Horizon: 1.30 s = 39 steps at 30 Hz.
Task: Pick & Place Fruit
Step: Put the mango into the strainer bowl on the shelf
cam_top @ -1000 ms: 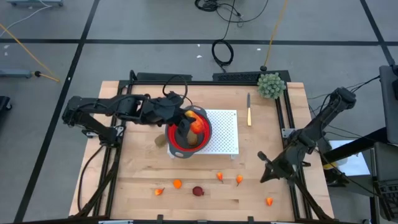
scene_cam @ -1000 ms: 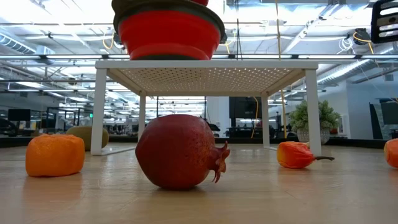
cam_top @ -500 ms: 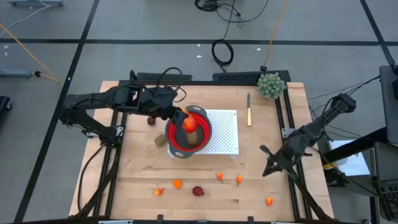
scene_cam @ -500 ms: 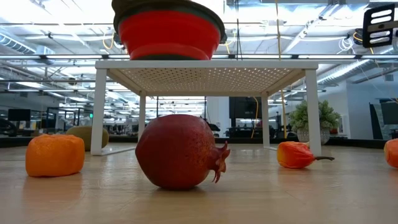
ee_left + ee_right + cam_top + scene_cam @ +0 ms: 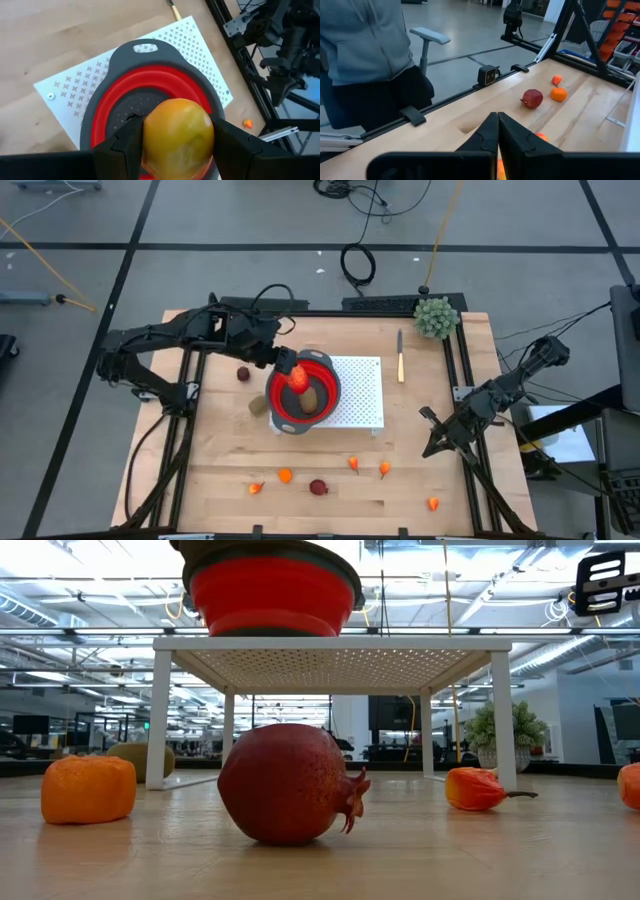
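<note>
My left gripper (image 5: 295,373) holds a red-orange oblong fruit (image 5: 177,131) over the left part of the red bowl (image 5: 303,402). The bowl stands on a white perforated stand (image 5: 360,392). A brown kiwi (image 5: 311,398) lies in the bowl and another (image 5: 258,407) lies on the table beside it. A dark red ball (image 5: 242,374) sits left of the bowl. A pomegranate (image 5: 285,783) and several small orange pieces (image 5: 286,475) lie near the front edge. My right gripper (image 5: 498,125) is shut, touching nothing, at the table's right edge. My left gripper pinches the oblong fruit between its two fingers (image 5: 129,145), one on each of its opposite sides (image 5: 150,142). The fingers slant down from the table's left. In the left wrist view the fruit is above the bowl's inside.
A green bushy ball (image 5: 436,317) sits at the far right corner, with a slim knife (image 5: 400,355) beside the stand. A person in a grey top (image 5: 365,40) sits beyond the table's front edge. Bare wood lies between the stand and the front fruit.
My left gripper has swung a little toward the table's left and far side and has rolled, keeping the fruit; the fruit has gone from over the bowl's middle to over its left part. The dark red ball now shows beside the arm. My right arm has drawn back slightly.
</note>
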Tool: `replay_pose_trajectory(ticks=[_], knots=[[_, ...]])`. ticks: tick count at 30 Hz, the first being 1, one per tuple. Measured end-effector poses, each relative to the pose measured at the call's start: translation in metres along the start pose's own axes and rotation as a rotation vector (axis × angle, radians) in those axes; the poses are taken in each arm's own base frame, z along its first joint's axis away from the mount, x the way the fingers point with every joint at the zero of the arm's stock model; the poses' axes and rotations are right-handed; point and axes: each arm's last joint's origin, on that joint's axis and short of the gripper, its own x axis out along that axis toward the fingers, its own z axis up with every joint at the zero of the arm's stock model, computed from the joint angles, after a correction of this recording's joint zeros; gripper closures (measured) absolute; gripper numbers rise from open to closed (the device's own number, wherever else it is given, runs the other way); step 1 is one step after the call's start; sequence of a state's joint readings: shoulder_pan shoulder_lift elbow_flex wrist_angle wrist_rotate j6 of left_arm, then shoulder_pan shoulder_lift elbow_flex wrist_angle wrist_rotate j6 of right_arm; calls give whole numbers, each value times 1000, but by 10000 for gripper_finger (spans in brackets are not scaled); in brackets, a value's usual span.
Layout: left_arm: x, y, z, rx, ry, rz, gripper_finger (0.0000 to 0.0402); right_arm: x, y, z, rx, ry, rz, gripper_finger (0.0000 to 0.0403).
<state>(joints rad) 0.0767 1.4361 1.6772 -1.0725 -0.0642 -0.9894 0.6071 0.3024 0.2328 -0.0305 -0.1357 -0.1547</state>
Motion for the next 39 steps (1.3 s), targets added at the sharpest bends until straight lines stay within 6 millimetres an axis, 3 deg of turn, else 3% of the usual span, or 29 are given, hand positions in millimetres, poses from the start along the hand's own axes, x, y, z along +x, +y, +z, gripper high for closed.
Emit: replay_pose_trajectory(ticks=[16,39], knots=[[9,8,13,-285,105,-22,218,-1,0,0,3,-9,-2,403],[55,17,19,-437,324,77,218,-1,0,0,36,-9,-3,403]])
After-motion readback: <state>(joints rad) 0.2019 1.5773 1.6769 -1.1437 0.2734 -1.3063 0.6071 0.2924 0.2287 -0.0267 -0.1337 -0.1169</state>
